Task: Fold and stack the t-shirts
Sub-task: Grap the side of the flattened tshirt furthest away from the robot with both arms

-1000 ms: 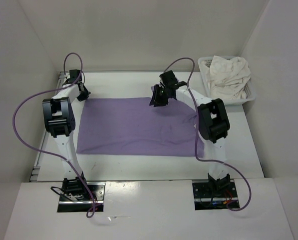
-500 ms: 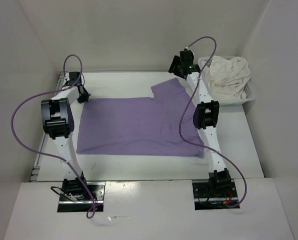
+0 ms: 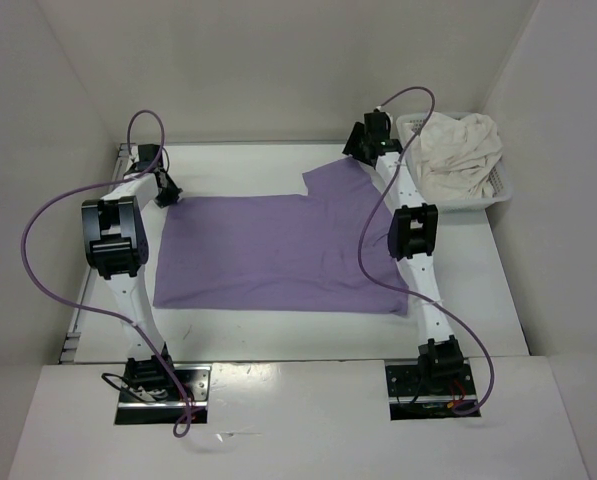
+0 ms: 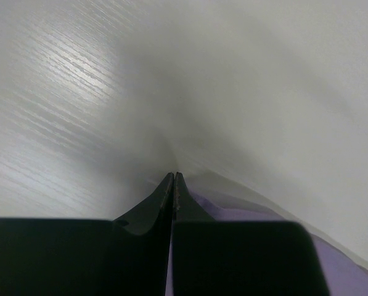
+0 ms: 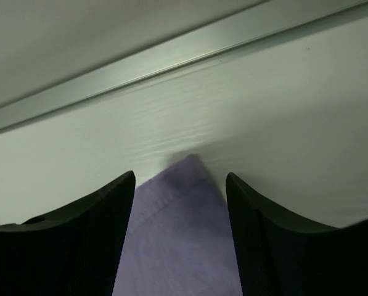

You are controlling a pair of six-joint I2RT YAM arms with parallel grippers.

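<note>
The purple shirt [image 3: 278, 255] lies flat on the table [image 3: 278, 325], my left claw [image 4: 174, 179] clenched at its far left corner, perhaps pinning it, while my right claw [image 5: 179, 179] gapes astride the far sleeve tip, I judge to smooth it for folding.

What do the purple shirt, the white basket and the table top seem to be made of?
Purple shirt: soft matte cloth, it lies limp with wrinkles. White basket: probably plastic, its wall shows mesh holes. Table top: white, faint wood-like grain, perhaps laminate.
</note>
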